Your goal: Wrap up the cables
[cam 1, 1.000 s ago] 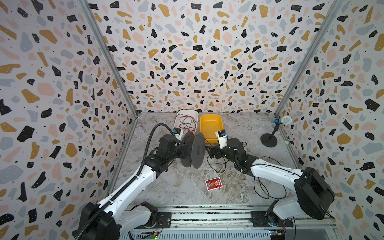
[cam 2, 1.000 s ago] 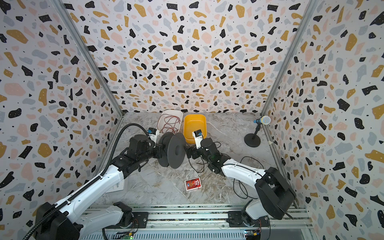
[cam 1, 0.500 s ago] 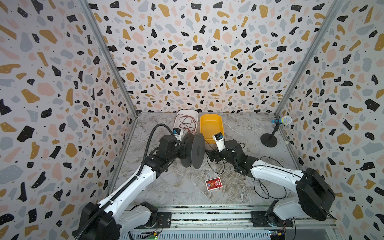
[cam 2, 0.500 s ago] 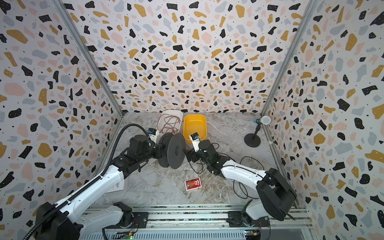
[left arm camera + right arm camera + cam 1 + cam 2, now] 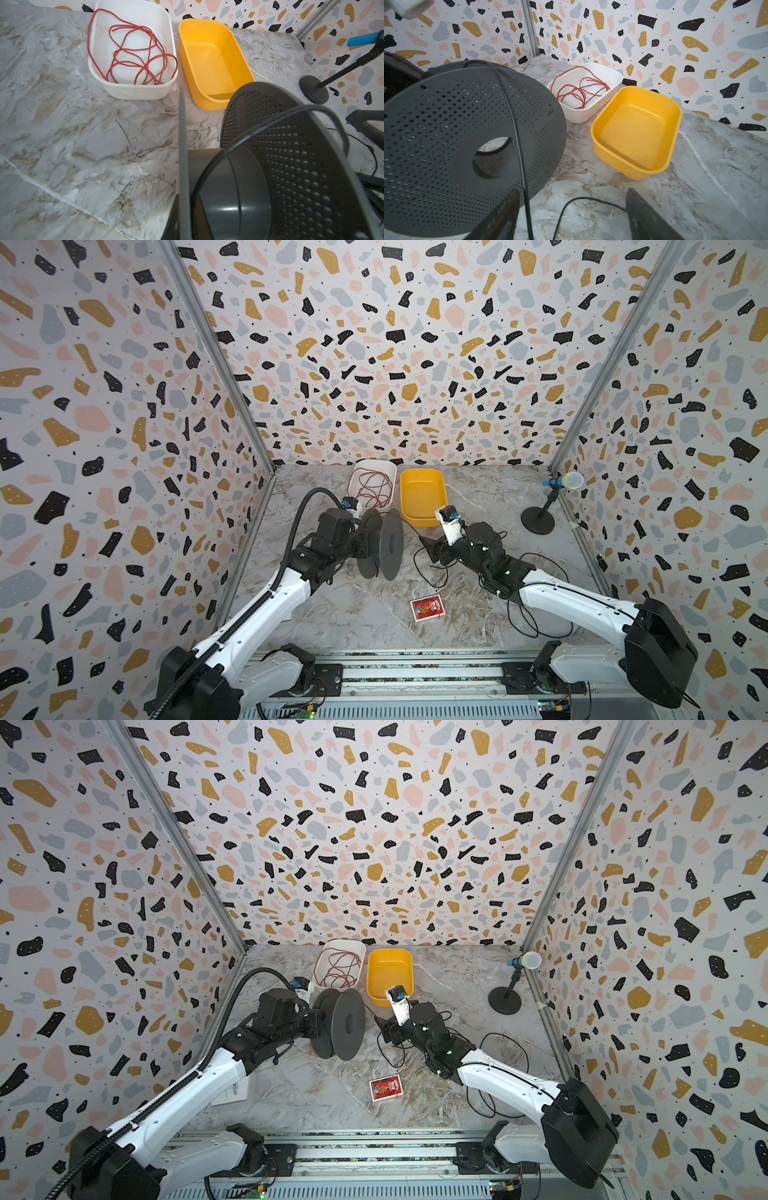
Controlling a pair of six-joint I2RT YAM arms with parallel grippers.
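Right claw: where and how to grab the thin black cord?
Pinch the thin black cord on its straight run just past the flange of the grey perforated plastic spool. Bring the right claw in from the right arm's side, straddling it: that stretch sits between the open jaws; elsewhere it lies slack.

Grey perforated spool (image 5: 291, 166) fills foreground, thin black cord (image 5: 259, 122) arching loosely over its hub. Beyond spool, side by side on marble tabletop (image 5: 72, 145): empty yellow tub (image 5: 214, 62), white tub (image 5: 135, 91) holding tangled red wire (image 5: 133, 62).
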